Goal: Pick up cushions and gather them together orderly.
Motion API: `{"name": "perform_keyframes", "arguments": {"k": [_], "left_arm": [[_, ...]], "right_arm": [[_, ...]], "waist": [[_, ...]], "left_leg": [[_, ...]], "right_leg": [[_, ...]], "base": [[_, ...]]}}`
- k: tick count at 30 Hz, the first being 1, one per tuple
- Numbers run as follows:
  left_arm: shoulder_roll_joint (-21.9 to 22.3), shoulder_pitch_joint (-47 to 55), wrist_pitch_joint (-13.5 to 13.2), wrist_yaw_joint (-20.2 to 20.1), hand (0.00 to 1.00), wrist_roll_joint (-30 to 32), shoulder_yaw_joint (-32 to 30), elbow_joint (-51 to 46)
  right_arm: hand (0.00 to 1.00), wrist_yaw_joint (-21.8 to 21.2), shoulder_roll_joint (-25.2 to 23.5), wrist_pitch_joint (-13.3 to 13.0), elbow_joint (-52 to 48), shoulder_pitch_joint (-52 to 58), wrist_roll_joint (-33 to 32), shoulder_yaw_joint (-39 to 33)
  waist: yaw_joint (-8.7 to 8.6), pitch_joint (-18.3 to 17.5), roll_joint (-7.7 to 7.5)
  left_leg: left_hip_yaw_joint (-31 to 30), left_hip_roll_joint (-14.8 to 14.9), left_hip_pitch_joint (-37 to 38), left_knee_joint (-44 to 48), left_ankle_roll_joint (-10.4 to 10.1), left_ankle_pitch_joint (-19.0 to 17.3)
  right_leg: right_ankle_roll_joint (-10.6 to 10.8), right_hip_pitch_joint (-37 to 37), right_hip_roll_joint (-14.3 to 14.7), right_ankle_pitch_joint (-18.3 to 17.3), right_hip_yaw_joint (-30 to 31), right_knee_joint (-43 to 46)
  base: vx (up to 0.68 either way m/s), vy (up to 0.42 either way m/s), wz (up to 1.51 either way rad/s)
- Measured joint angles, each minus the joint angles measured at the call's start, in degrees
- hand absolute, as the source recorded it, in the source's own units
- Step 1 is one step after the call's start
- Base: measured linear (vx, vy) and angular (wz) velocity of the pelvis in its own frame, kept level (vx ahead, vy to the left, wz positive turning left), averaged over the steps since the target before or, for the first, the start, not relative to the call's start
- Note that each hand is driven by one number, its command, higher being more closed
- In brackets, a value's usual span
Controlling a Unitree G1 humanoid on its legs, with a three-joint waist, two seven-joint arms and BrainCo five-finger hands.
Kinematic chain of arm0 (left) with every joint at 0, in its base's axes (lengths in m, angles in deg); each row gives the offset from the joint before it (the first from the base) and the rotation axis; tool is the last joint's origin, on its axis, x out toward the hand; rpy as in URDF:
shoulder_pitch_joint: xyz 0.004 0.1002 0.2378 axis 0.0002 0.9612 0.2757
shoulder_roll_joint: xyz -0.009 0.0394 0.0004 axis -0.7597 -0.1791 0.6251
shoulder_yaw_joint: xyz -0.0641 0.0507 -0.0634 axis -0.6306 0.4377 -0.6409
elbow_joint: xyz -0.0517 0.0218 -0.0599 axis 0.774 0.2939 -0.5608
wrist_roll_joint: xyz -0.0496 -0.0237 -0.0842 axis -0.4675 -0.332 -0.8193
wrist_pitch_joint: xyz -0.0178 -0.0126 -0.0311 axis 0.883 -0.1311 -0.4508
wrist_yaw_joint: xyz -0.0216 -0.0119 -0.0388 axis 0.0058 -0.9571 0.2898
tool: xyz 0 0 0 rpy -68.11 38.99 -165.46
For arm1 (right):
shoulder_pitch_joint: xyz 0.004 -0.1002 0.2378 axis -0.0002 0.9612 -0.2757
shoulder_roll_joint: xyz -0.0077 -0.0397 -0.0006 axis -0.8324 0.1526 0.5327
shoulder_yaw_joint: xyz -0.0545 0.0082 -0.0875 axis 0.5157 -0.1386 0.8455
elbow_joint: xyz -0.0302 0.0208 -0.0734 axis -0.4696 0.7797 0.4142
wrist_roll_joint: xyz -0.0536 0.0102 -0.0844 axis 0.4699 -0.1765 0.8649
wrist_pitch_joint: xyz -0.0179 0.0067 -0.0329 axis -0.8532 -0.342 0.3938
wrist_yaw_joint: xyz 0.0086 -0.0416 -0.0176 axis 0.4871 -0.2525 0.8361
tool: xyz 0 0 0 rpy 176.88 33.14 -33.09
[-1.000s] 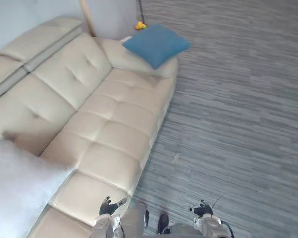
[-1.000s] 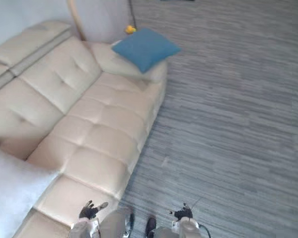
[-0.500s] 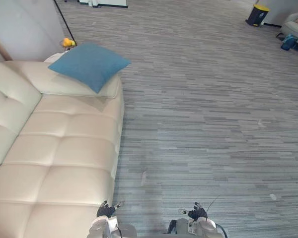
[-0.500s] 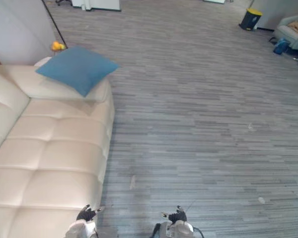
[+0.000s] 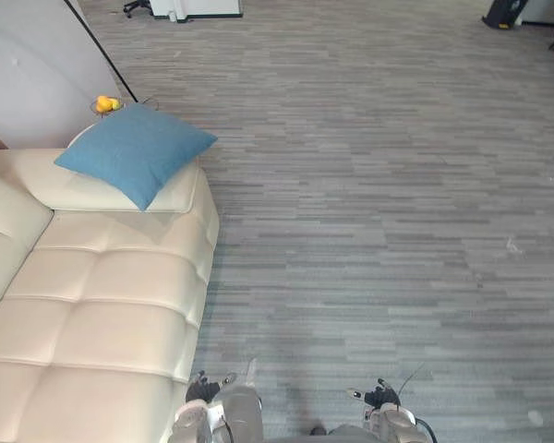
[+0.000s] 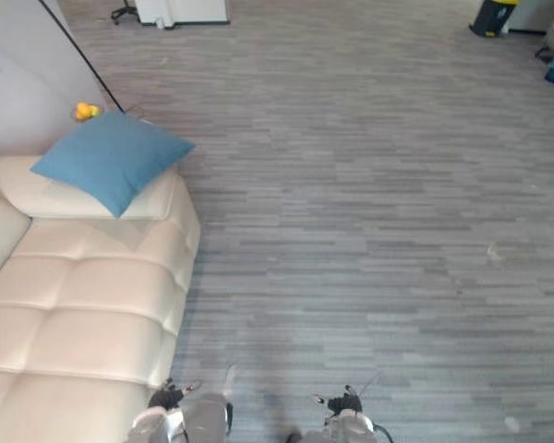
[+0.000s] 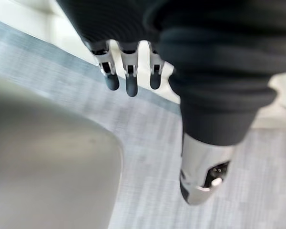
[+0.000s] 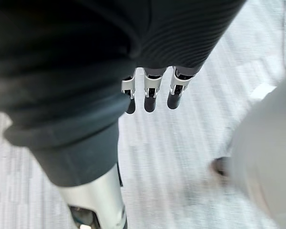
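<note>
A blue square cushion (image 5: pixel 134 152) lies tilted on the armrest at the end of a cream tufted sofa (image 5: pixel 92 305), far ahead and to my left. My left hand (image 5: pixel 203 388) hangs low by the sofa's front corner, its fingers (image 7: pixel 126 78) straight and relaxed over the grey floor, holding nothing. Over bare floor hangs my right hand (image 5: pixel 380 395), low and off to the right. Its fingers (image 8: pixel 152 95) are also straight and empty. Both hands are well apart from the cushion.
A small yellow object (image 5: pixel 104 103) sits just behind the cushion, by a grey wall panel (image 5: pixel 28 65) with a black slanted pole. A white cabinet (image 5: pixel 203 7) and a dark bin (image 6: pixel 491 15) stand at the far edge. Grey striped carpet (image 5: pixel 379 203) spreads to the right.
The whole picture has swung from the sofa's seat toward the open floor, so the camera moved. A white cushion at the near left has left the picture. Both hands stay low.
</note>
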Motion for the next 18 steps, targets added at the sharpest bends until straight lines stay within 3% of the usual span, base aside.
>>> {"name": "perform_keyframes", "arguments": {"k": [1,2,3,4,5,6,7,8,9,11,13,14,15,16,18], "left_arm": [[0.11,0.0,-0.2,-0.01,0.0,0.01,0.04,-0.13],[0.13,-0.02,-0.52,-0.04,0.0,-0.1,0.04,-0.26],[0.08,0.08,-0.69,-0.06,0.0,0.0,0.18,-0.23],[-0.6,0.02,-0.59,-0.24,0.0,0.05,0.19,0.01],[-0.71,0.02,-0.51,-0.31,0.0,0.05,0.09,0.01],[-0.99,0.02,-0.45,-0.35,0.0,0.03,0.18,0.03],[-1.53,-0.02,-0.43,-0.43,0.0,0.05,0.38,0.43],[-2.27,-0.24,-0.1,-0.56,0.0,0.04,1.28,1.56],[-2.26,-0.25,0.29,-0.57,0.0,0.04,1.3,1.82],[-1.99,-0.15,0.64,-0.6,0.0,0.03,1.3,2.3],[-1.81,-0.41,0.68,-0.63,0.0,0.03,1.29,2.55],[-1.61,-0.45,0.63,-0.66,0.0,0.03,1.29,2.86],[-1.63,-1.02,0.64,-0.63,0.0,0.03,1.16,3.45],[-1.54,-1.01,0.64,-0.64,0.0,0.03,1.17,3.54],[-1.03,-1.09,0.57,-0.63,0.0,0.13,1.14,3.91]], "right_arm": [[0.0,0.0,0.14,0.01,0.0,-0.15,0.0,-0.02],[0.0,0.0,0.18,0.02,0.03,-0.44,0.0,-0.02],[0.0,-0.02,0.13,0.02,0.05,-0.54,0.02,0.02],[0.0,-0.19,-1.05,-0.02,-0.07,-0.78,0.05,-0.04],[0.0,-0.22,-1.29,-0.05,-0.27,-0.82,0.05,-0.28],[0.0,-0.31,-1.97,-0.07,-0.46,-0.62,0.09,-1.06],[0.0,-0.5,-2.65,-0.05,-0.45,-0.03,0.16,-1.99],[0.0,-0.7,-2.76,-0.06,-0.45,1.03,0.21,-2.12],[0.0,-0.76,-2.59,-0.07,-0.49,1.61,0.24,-2.12],[0.0,-1.08,-2.18,-0.16,-1.12,3.27,0.41,-2.16],[0.0,-1.19,-2.06,-0.77,-2.69,3.62,0.59,-2.15],[0.0,-1.23,-2.1,-0.95,-3.0,3.61,0.63,-2.28],[0.0,-1.24,-2.08,-1.04,-2.73,3.24,0.57,-2.5],[0.0,-1.22,-1.98,-1.13,-2.73,3.21,0.56,-2.55],[0.0,-1.16,-1.96,-1.28,-2.69,2.93,0.54,-2.82]], "waist": [[0.54,0.01,-0.16],[1.06,-0.04,-0.6],[1.49,-0.58,-1.04],[1.44,-1.03,-2.77],[1.42,-1.09,-3.13],[1.46,-0.96,-3.58],[1.37,-0.8,-3.96],[0.66,-0.72,-4.31],[0.39,-0.65,-4.21],[0.11,-0.29,-3.53],[-0.78,-0.44,-3.0],[-1.25,-0.41,-2.93],[-1.59,-0.32,-3.47],[-1.89,-0.34,-3.29],[-2.78,-0.55,-3.17]], "left_leg": [[3.5,-1.04,0.03,-8.08,0.68,2.73],[6.03,-1.8,0.58,-13.37,2.21,7.91],[6.7,-2.3,1.28,-13.83,4.19,10.92],[7.66,-4.21,2.62,-14.09,7.03,8.67],[7.98,-4.45,3.02,-13.85,7.83,7.69],[8.13,-4.82,4.48,-13.25,7.3,6.34],[7.34,-5.55,6.85,-13.28,7.1,4.68],[5.35,-6.99,10.51,-13.25,7.03,2.79],[4.25,-7.36,12.57,-13.5,6.97,1.94],[1.37,-7.64,20.01,-15.58,6.78,0.63],[-1.85,-7.37,24.88,-18.76,6.88,-0.06],[-3.73,-6.82,27.26,-20.47,5.77,-1.18],[-5.72,-6.62,30.76,-22.54,5.53,-1.78],[-6.48,-6.41,31.03,-22.72,5.16,-2.23],[-10.14,-5.96,32.7,-22.48,3.58,-4.95]], "right_leg": [[0.46,1.89,-0.37,-0.49,0.08,-1.66],[1.16,3.93,-0.73,-0.97,0.75,-3.47],[1.24,4.88,-1.08,-1.05,1.96,-4.41],[0.94,4.5,-3.28,-0.74,3.84,-2.26],[1.39,3.55,-3.8,-0.53,4.44,0.47],[2.68,1.41,-4.5,-0.04,5.62,7.67],[6.14,-2.08,-5.72,1.67,6.45,18.99],[11.07,-7.5,-7.03,5.05,7.7,34.74],[11.38,-9.36,-7.39,5.23,8.04,40.73],[9.76,-14.23,-8.4,4.19,6.76,49.32],[7.45,-19.63,-9.86,2.75,3.15,47.04],[6.74,-21.77,-9.85,2.28,1.76,42.66],[6.37,-24.53,-9.0,2.35,2.64,32.81],[6.17,-24.75,-8.29,2.66,3.4,29.96],[6.19,-25.17,-4.38,6.09,11.34,17.43]], "base": [[0.59,0.066,-0.13],[0.72,0.11,-0.3],[0.76,0.143,-0.34],[0.64,0.13,-0.27],[0.64,0.145,-0.12],[0.61,0.145,0.1],[0.75,0.153,0.47],[0.64,0.103,0.64],[0.62,0.067,0.77],[0.57,0.032,0.67],[0.4,-0.017,0.76],[0.46,-0.088,0.86],[0.55,-0.122,0.79],[0.33,-0.12,0.71],[0.35,-0.193,0.91]]}}
